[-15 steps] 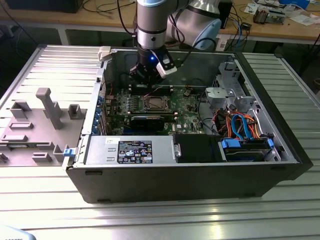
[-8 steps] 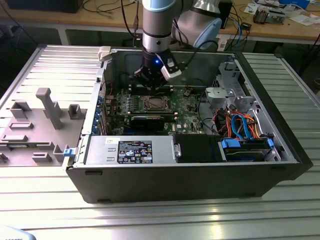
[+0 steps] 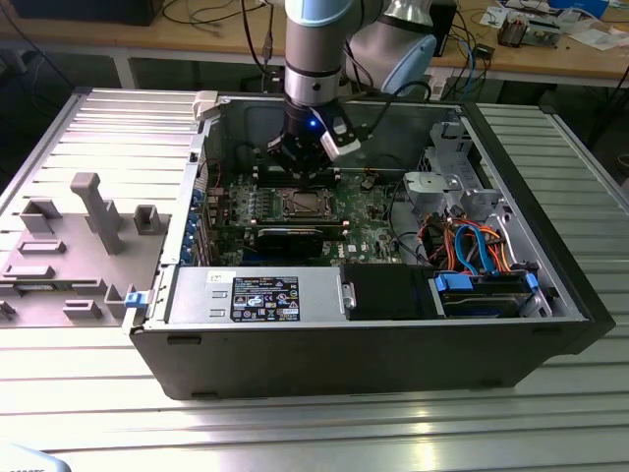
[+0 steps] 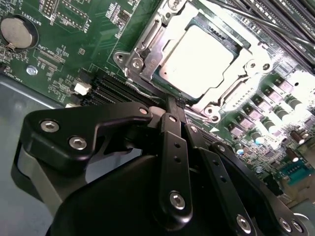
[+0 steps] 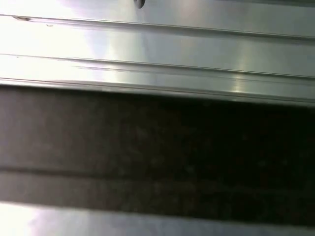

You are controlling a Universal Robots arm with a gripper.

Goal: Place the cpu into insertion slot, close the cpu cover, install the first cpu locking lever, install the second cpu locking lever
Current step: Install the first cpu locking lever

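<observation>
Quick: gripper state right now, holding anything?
Gripper: closed, fingertips together at the edge of the cpu cover; whether it pinches anything cannot be told.

My arm (image 3: 314,44) is hanging straight down from the upper centre of the exterior view, and its silver-grey tube is carrying a pale blue band at the frame's top edge. My wrist (image 3: 313,116) is glowing with a small blue light. Below it, my black gripper (image 3: 298,157) is pointing downward, slightly toward the exterior view's left of centre. In the second wrist view, my gripper (image 4: 170,105) is stretching away from the camera, and my fingers (image 4: 173,142) are lying pressed together, tapering to one narrow tip.
</observation>
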